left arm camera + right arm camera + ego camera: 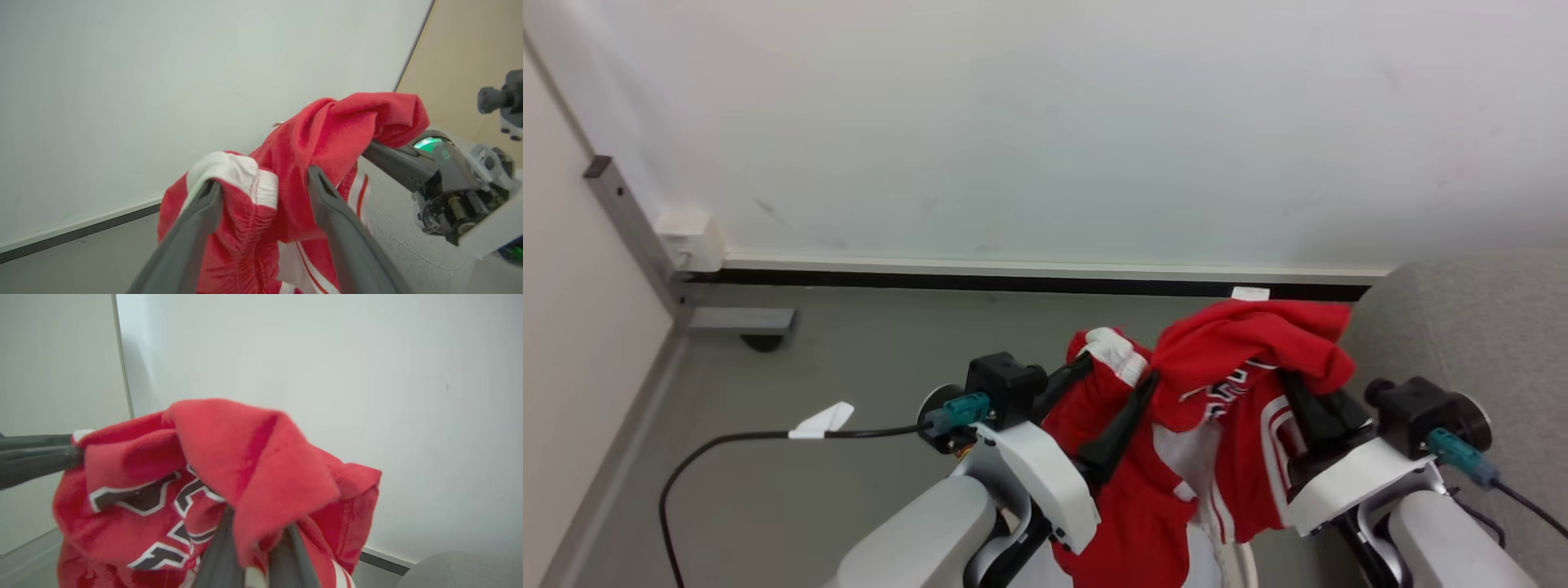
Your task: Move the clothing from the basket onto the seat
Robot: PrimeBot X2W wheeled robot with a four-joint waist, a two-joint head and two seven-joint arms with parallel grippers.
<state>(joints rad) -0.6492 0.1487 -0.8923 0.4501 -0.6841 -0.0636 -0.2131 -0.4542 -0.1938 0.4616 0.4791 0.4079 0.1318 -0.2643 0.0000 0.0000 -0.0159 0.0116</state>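
The left gripper [262, 179] stands with its two dark fingers [196, 220] spread wide apart and clamps nothing. A gathered white waistband [229, 167] lies draped over the tip of one finger, and red cloth fills the gap and hangs against the other. The right gripper [257, 535] has its fingers drawn together on a fold of red fabric, which bunches up over their tips and hides them (in the head view its fingers vanish under the same fold).

Between the two grippers the clothing [1225, 359] hangs in one red bundle, raised off the floor – a jersey with black-and-white lettering [143, 494] on the right gripper's side, and the piece with the elastic waistband on the left gripper's side. Its lower part trails down between the two pale forearms to the bottom edge of the head view.

Further out, the light-grey seat [1462, 327] rises just to the right of the bundle, its rounded edge close behind the right wrist; the clothing does not rest on it. Ahead lies a grey floor [849, 367] – a black cable [727, 441] with a white tag [823, 420] runs across it to the left wrist – and beyond it a plain white wall [1045, 122] with a dark strip along its foot
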